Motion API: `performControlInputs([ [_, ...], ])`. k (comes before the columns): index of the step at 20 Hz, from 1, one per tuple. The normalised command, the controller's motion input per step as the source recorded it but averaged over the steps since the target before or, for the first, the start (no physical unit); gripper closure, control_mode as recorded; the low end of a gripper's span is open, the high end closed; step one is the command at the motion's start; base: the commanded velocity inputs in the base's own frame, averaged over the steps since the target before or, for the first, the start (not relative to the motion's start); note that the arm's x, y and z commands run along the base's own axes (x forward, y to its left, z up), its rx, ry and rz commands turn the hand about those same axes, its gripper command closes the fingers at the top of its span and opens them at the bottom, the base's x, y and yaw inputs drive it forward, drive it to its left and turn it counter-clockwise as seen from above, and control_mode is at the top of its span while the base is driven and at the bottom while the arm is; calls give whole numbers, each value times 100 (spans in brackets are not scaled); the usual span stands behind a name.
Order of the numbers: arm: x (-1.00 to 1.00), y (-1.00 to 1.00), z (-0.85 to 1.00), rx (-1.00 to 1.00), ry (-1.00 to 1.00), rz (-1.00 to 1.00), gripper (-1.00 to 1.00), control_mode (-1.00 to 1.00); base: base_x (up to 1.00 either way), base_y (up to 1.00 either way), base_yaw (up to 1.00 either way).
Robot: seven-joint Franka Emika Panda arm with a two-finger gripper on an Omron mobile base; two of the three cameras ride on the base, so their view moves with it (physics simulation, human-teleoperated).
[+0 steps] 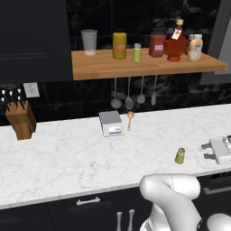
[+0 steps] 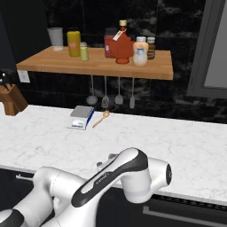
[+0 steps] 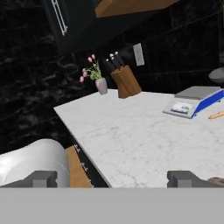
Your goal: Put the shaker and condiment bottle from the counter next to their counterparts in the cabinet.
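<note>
Knife block (image 2: 9, 100) cut by left edge; tool (image 1: 219, 150) cut by right edge.

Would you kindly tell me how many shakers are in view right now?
2. The olive-yellow shaker stands on the counter near its front edge; the lime-green shaker stands on the wooden shelf. Others may be hidden.

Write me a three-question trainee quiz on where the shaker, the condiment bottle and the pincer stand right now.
1. True or false: the olive-yellow shaker stands on the wooden shelf.
2. Where is the dark-red condiment bottle? A) on the white marble counter B) on the shelf C) in the pincer
3. Fill in: the pincer is ____.

Key:
1. False; it stands on the counter, near the front edge.
2. B
3. open, holding nothing
</note>
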Motion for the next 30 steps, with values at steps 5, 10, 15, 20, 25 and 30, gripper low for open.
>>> performControlInputs([
  [5,12,0,-16,0,0,0,-100,-100,0,0,0],
  [10,11,0,-14,0,0,-1,-100,-100,0,0,0],
  [15,12,0,-13,0,0,-1,-100,-100,0,0,0],
  [20,9,0,-12,0,0,-1,-100,-100,0,0,0],
  [25,6,0,-11,0,0,-1,-100,-100,0,0,0],
  [30,9,0,-12,0,0,-1,-100,-100,0,0,0],
])
